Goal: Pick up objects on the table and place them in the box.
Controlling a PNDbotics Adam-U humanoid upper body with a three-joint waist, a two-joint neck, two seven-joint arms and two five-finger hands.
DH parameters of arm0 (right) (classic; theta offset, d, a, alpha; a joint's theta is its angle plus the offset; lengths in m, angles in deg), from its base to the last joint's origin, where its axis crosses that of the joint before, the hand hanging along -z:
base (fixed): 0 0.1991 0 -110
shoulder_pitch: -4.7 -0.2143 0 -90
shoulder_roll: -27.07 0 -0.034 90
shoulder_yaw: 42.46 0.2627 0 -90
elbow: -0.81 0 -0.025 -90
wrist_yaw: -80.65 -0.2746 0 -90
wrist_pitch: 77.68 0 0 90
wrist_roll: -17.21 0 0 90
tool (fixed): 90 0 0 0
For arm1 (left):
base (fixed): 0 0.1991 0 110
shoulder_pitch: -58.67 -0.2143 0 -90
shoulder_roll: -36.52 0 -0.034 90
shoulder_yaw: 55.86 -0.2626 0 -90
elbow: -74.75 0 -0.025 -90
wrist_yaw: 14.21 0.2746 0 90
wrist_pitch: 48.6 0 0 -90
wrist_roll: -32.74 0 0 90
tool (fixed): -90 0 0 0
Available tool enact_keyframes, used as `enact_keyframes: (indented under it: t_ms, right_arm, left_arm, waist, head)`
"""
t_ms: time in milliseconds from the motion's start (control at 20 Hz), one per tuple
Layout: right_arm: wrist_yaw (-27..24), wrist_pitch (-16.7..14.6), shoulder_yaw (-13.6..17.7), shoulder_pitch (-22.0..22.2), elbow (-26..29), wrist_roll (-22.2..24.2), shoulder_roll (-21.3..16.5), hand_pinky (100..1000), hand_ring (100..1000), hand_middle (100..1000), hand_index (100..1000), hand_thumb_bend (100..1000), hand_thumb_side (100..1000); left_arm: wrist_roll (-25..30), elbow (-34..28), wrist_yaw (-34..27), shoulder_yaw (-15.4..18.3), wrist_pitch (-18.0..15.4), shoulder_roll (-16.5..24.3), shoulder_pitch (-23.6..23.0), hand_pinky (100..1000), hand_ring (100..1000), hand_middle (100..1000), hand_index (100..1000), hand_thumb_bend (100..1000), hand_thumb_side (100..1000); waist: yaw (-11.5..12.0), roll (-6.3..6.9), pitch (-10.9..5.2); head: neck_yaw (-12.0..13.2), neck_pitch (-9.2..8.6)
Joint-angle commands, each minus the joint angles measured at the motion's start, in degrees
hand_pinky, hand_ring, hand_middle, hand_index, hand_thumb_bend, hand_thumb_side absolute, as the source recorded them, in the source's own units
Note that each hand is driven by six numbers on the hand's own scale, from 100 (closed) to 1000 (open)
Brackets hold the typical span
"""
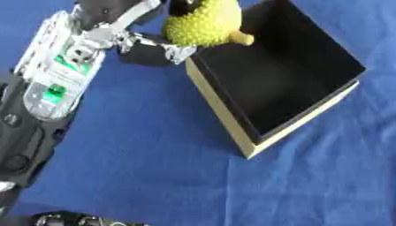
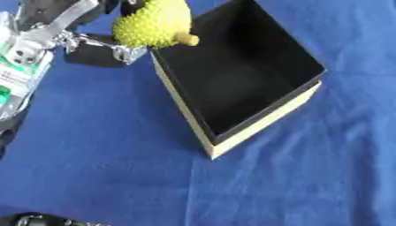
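At the far left corner of the box, the spiky yellow-green fruit (image 1: 203, 24) sits in my left hand (image 1: 147, 42), raised above the blue cloth; its stubby yellow stem (image 1: 242, 39) points right, over the box's dark inside; my fingers curl round the fruit from the left and from behind, with silver fingertips (image 1: 179, 53) showing just beneath it, close to the box's near-left rim; the fruit hangs partly over that corner and partly outside it. Right of the fruit, the box (image 1: 232, 126) stands open on the blue cloth (image 1: 154, 167), black within and pale tan on its outer walls, lying askew with one corner toward me; I see nothing inside it. My left forearm (image 1: 58, 70) comes in from the left edge, showing clear casing and green parts; at the lower left edge a dark piece with silver bits (image 1: 74, 219) shows, and I cannot tell what it is.
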Motion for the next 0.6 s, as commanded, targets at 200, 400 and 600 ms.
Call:
enact_keyframes:
  t_ms: [200,400,600]
  right_arm:
    - [-0.86,0.04,0.65,-1.38,1.44,-0.13,-0.78,818,784,614,837,100,205]
    - [-1.05,0.01,0.66,-1.6,1.63,0.0,-0.49,818,785,613,837,100,216]
    - [-1.19,0.14,0.81,-1.69,1.61,0.02,-0.19,819,788,613,839,100,240]
  left_arm:
    - [1.13,2.07,-0.39,-1.53,0.37,-2.02,3.03,194,356,357,378,100,100]
    - [2.05,7.3,2.17,-1.53,0.68,-6.12,5.34,189,352,353,378,100,100]
    - [-0.66,10.13,4.21,-1.1,0.15,-7.39,6.78,196,347,352,382,100,100]
  waist:
    - [-1.37,0.19,-14.21]
    - [-1.79,-0.02,-13.87]
    - [-2.04,0.04,-13.61]
  head:
    - [0.83,-0.75]
    - [0.27,-0.81]
    - [0.13,-0.75]
